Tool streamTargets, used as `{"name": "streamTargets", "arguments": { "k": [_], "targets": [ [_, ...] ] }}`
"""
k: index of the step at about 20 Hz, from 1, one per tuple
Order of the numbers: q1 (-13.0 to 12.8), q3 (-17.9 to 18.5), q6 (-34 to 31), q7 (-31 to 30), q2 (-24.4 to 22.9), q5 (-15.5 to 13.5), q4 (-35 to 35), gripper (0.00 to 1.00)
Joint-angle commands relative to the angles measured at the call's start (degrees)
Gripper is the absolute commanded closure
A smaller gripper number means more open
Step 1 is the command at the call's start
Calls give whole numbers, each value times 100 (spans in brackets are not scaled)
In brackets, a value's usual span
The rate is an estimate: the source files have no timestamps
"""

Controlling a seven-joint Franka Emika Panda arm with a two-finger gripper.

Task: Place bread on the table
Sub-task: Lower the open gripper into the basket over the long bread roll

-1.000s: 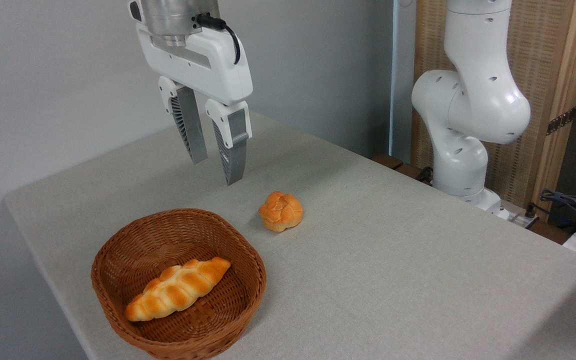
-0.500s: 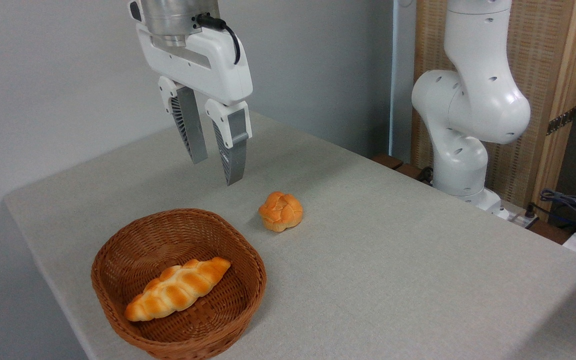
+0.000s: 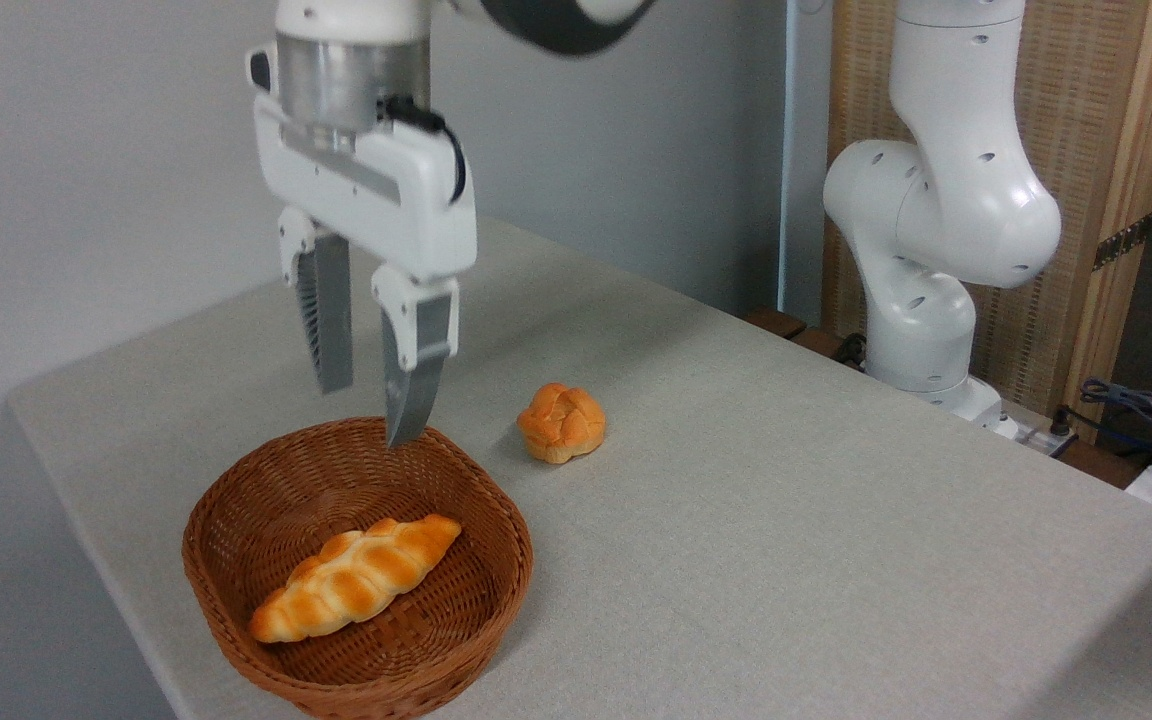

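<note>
The bread (image 3: 354,577), a long braided golden loaf, lies inside the brown wicker basket (image 3: 226,505) near the table's front left. My gripper (image 3: 368,410) hangs open above the basket's far rim, fingers pointing down, nothing between them. It is well above the loaf and behind it. The grey speckled table (image 3: 786,520) spreads to the right.
A small round knotted bun (image 3: 562,422) sits on the table just right of the basket. The arm's white base (image 3: 926,300) stands at the table's far right edge. Cables (image 3: 1146,410) lie at the right border.
My gripper has moved down and to the left, from above the table behind the basket to just over the basket's far rim. It stays open. Bread and bun have not moved.
</note>
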Motion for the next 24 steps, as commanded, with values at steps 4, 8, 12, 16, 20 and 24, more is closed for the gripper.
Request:
{"name": "streamTargets", "arguments": {
  "k": [4,8,12,16,20,24],
  "targets": [
    [-85,-35,1677,-251,1,-80,-1258,0],
    [-85,-185,2039,-946,291,-124,-1338,0],
    [-94,-194,2179,-973,590,-62,-1338,0],
    [-94,-316,2566,-1052,897,-62,-1347,0],
    [-85,-431,2866,-1052,1083,-63,-1347,2],
    [-76,-431,2875,-1034,1100,-63,-1338,42]
  ]
}}
